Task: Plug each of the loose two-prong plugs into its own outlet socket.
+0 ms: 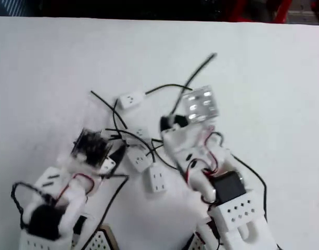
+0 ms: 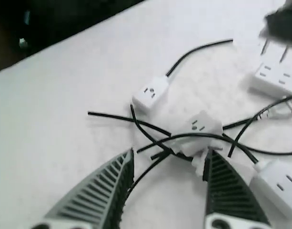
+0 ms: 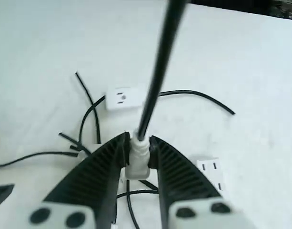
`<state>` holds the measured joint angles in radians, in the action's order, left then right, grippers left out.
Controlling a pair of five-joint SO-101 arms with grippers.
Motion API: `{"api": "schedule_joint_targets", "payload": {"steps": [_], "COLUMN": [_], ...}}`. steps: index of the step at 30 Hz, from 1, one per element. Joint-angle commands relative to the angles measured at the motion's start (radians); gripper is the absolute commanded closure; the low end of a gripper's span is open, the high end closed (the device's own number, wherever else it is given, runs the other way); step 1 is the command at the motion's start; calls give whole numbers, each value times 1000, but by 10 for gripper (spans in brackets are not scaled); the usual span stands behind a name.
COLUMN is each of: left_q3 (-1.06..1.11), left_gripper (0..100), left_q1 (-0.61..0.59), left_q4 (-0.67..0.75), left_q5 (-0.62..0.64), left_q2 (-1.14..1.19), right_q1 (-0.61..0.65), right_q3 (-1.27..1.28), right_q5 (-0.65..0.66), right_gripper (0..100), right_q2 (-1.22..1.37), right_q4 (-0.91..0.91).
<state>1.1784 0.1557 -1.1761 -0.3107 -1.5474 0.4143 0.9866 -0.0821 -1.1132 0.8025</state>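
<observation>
The white tabletop (image 1: 263, 62) carried a tangle of white outlet sockets (image 1: 158, 178) on black cords. The right pincer (image 3: 138, 140) was pinching a white plug (image 3: 136, 162) between its fingertips, and the plug's black cord (image 3: 160, 62) ran straight out beyond them. A single socket (image 3: 121, 97) lay farther ahead. The left pincer (image 2: 169, 160) was spread wide, with a small socket (image 2: 201, 126) and crossed cords just ahead of its tips.
</observation>
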Motion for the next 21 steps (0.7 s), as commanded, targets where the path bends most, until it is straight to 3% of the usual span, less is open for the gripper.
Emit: {"api": "schedule_joint_targets", "payload": {"steps": [1, 8, 13, 21], "left_q3": [-130, -385, -502, -531], "left_gripper": [755, 711, 685, 683], "left_q1": [-5, 21, 150, 387], "left_q4": [-31, -184, -270, -276], "left_q5": [-8, 60, 229, 506], "left_q2": [263, 673, 883, 1079], "right_q1": [-88, -182, -251, -334], "right_q3": [25, 115, 115, 114], "right_q5": [-54, -55, -55, -55], "right_gripper": [981, 981, 981, 981], "right_q2": [4, 4, 4, 2], "right_q4": [-79, -234, -251, -271]}}
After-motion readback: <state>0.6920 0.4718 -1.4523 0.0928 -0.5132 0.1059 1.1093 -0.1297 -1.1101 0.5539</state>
